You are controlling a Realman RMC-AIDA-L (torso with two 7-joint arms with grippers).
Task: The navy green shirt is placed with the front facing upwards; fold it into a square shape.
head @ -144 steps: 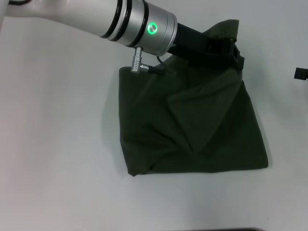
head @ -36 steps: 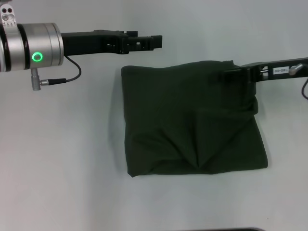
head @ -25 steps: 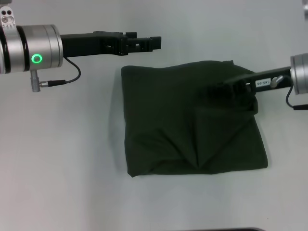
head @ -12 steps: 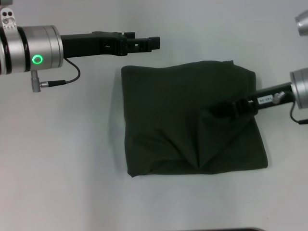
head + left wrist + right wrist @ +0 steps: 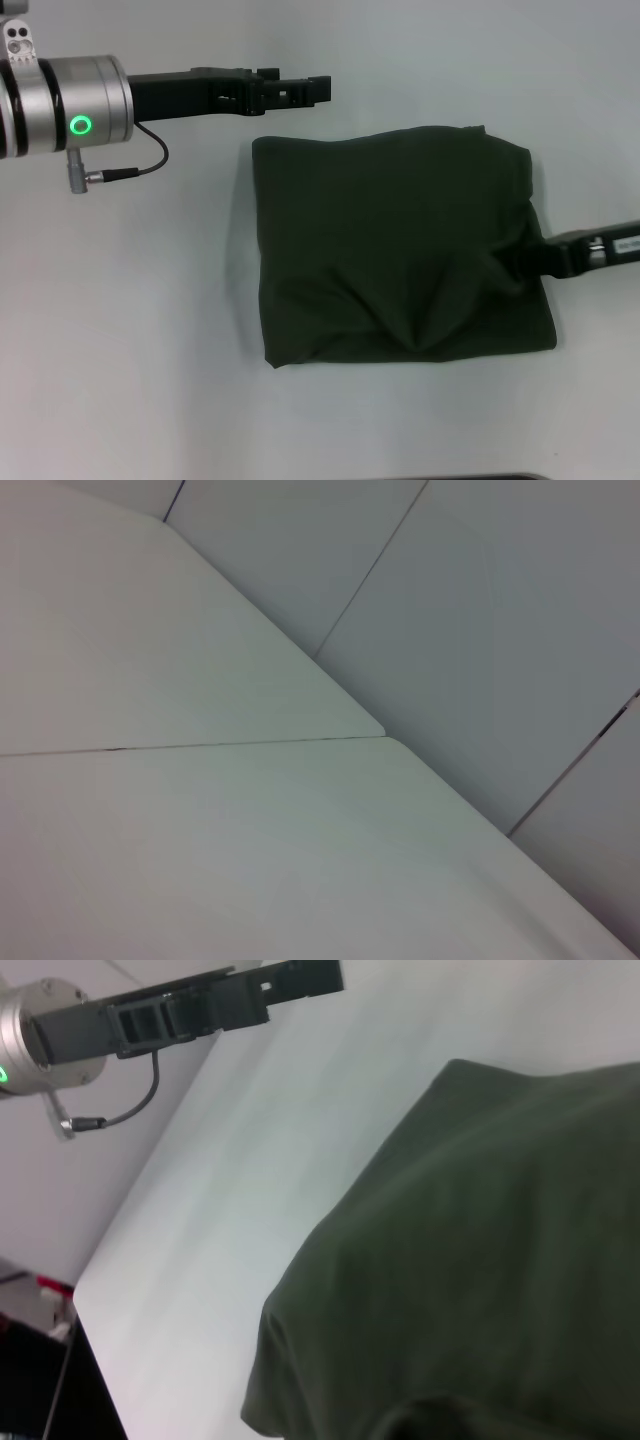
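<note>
The navy green shirt lies folded into a rough square in the middle of the white table, plain green side up, with creases running to its near edge. My left gripper hovers above the table just beyond the shirt's far left corner, not touching it. Low at the shirt's right edge is my right gripper, its dark tip against the cloth there. The right wrist view shows the shirt close up and the left gripper farther off. Only table and wall show in the left wrist view.
The white table stretches bare to the left of and in front of the shirt. A dark strip marks the table's near edge. In the left wrist view a table seam meets a panelled wall.
My right gripper has slid from the shirt's far right part toward me and outward to its right edge. The left arm, which earlier drew back off the shirt, has stayed still.
</note>
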